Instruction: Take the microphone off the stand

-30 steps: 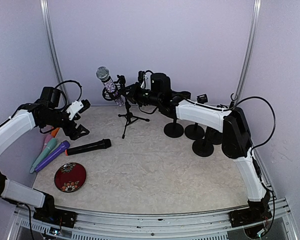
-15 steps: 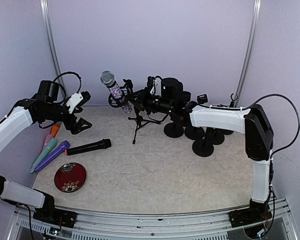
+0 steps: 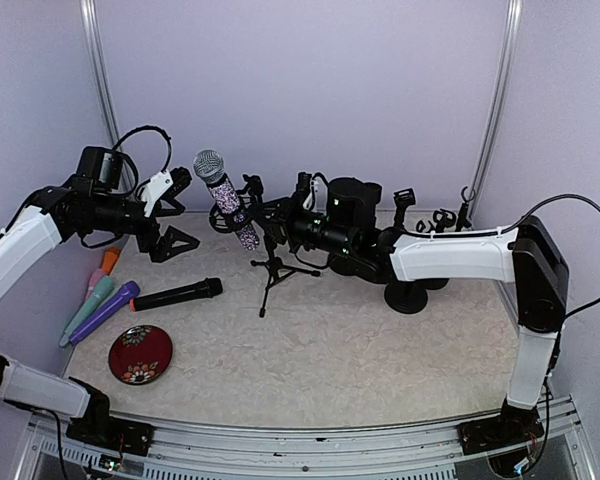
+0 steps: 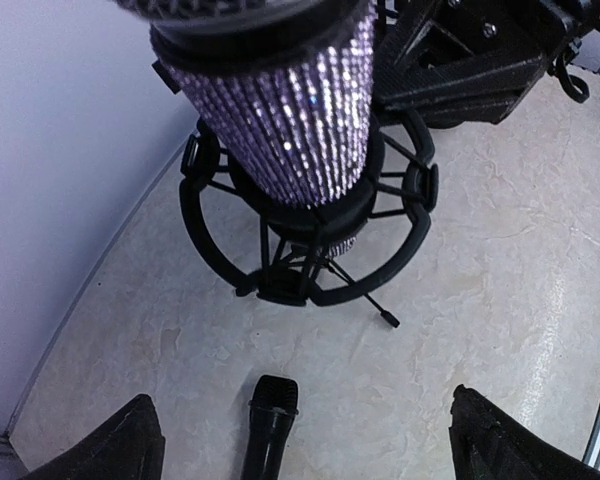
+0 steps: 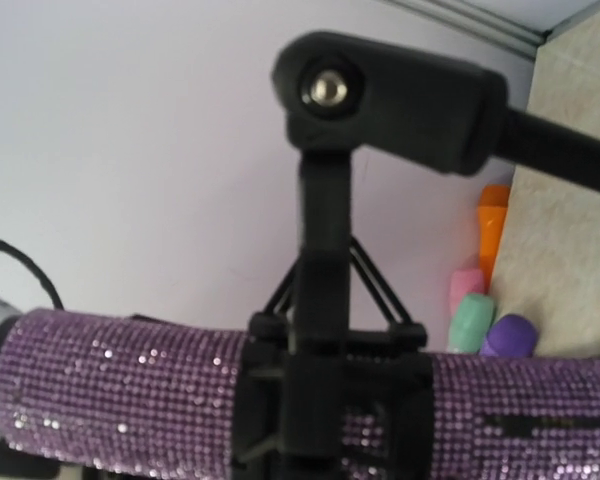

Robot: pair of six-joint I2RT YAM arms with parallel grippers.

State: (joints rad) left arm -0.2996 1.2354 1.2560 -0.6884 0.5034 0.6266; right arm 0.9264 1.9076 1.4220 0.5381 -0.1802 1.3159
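Microphone (image 3: 227, 202), the glittery purple one, sits tilted in the black shock mount of the small tripod stand (image 3: 272, 268) held up over the table (image 3: 330, 340), head up and to the left. Your right gripper (image 3: 292, 228) is clamped on the stand's upper post, just beside the mount. Your left gripper (image 3: 172, 215) hovers close to the microphone's left without touching it, fingers (image 4: 120, 445) spread wide.
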